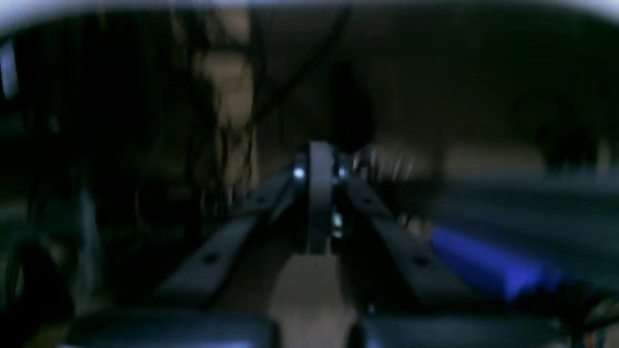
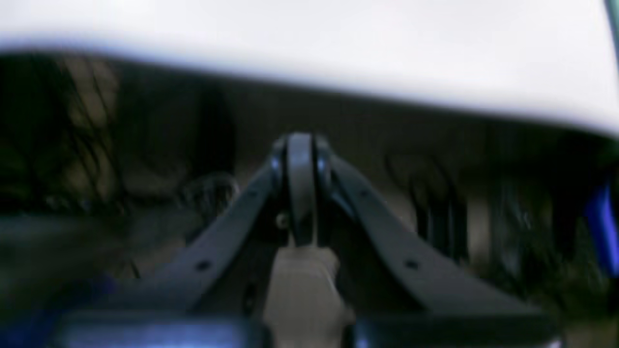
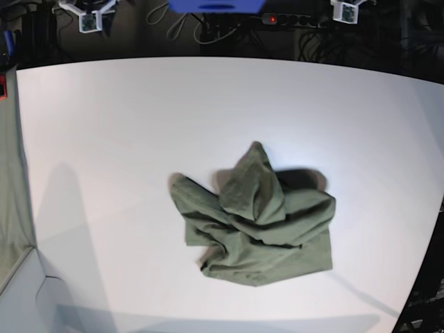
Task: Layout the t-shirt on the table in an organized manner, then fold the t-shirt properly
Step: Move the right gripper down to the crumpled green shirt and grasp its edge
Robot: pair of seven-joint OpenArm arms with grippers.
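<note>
lying crumpled mid table (image 3: 104, 111), t-shirt (image 3: 260, 225) w/ no gripper near. left gripper (image 1: 319, 159) & right gripper (image 2: 300, 150) both closed, empty.

Soft, matt olive-green cotton cloth, creased and rumpled, on the t-shirt (image 3: 258, 222). Smooth, matt white finish across the tabletop (image 3: 125, 125). Dark matt plastic, seemingly, on both tools' fingers (image 2: 232, 232).

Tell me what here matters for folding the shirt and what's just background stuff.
For the job:
t-shirt, crumpled in a heap
table

Just lying about:
power strip beyond the far edge
blue box beside it
cables behind the table
</note>
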